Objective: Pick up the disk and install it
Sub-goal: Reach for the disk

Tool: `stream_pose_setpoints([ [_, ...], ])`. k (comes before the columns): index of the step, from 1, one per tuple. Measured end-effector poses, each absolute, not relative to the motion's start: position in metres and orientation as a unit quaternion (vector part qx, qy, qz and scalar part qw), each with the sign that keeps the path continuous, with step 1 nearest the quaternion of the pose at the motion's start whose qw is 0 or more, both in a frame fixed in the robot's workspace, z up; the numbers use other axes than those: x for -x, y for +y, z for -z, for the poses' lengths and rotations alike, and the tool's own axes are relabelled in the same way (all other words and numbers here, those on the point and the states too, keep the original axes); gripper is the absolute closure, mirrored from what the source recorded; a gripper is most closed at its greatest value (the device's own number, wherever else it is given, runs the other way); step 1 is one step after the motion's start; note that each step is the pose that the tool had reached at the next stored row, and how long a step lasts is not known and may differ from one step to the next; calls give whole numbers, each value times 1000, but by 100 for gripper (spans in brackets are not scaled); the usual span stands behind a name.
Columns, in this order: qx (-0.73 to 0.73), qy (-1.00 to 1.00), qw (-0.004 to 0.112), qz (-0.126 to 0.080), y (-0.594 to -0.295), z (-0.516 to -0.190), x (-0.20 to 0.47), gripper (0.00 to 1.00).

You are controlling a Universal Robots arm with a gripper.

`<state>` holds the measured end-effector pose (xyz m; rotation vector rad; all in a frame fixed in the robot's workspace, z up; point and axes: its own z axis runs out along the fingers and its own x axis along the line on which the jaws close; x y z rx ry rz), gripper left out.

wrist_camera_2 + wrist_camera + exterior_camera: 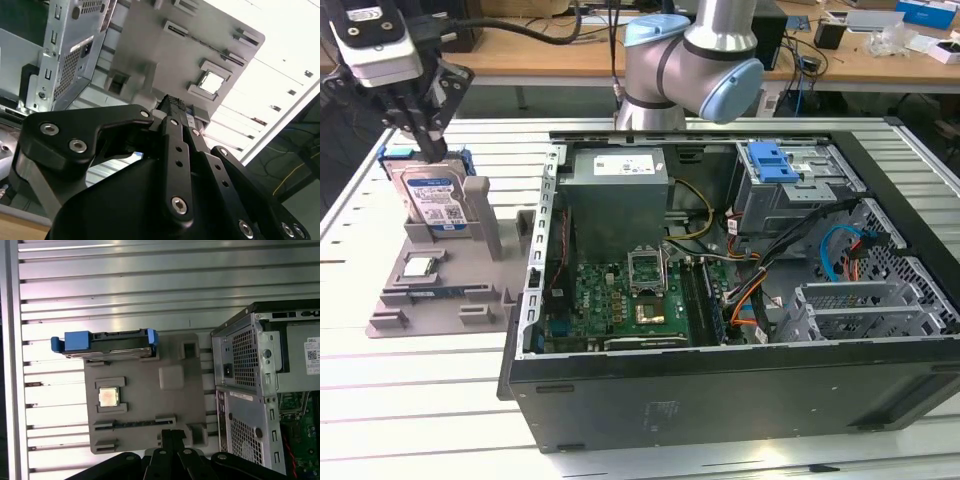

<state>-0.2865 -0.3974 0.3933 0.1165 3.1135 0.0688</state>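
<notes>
The disk (435,200) stands on edge in a slot at the back of the grey fixture (440,300), at the exterior view's left; its blue-and-white label faces the camera. In the first wrist view the disk (107,342) is seen edge-on, with its blue carrier frame at both ends. My gripper (425,148) hangs just above the disk's top edge. Its black fingers are together and hold nothing. In both wrist views the gripper (170,434) (172,102) looks shut and apart from the disk.
A small square chip (418,266) lies in a recess of the fixture (150,405). The open computer case (720,390) stands at the exterior view's right. A blue bracket (770,160) sits atop its metal drive cage (800,190). The arm's base (690,60) rises behind the case.
</notes>
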Motion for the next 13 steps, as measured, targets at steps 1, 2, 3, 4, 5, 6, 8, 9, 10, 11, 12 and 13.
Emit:
stream_pose_setpoints([
  [1,-37,999,13,-22,-397,-393,289,89],
  [2,-37,999,13,-22,-397,-393,293,89],
  [3,-37,999,13,-22,-397,-393,295,89],
  [4,-37,999,13,-22,-397,-393,297,89],
  [5,-37,999,13,-22,-397,-393,302,89],
  [6,-37,999,13,-22,-397,-393,305,89],
  [8,-37,999,13,-22,-397,-393,310,89],
  [9,-37,999,13,-22,-397,-393,312,89],
  [10,-37,999,13,-22,-397,-393,315,89],
  [11,-37,999,13,-22,-397,-393,317,89],
  [12,-37,999,13,-22,-397,-393,319,89],
  [13,-37,999,13,-22,-397,-393,321,89],
])
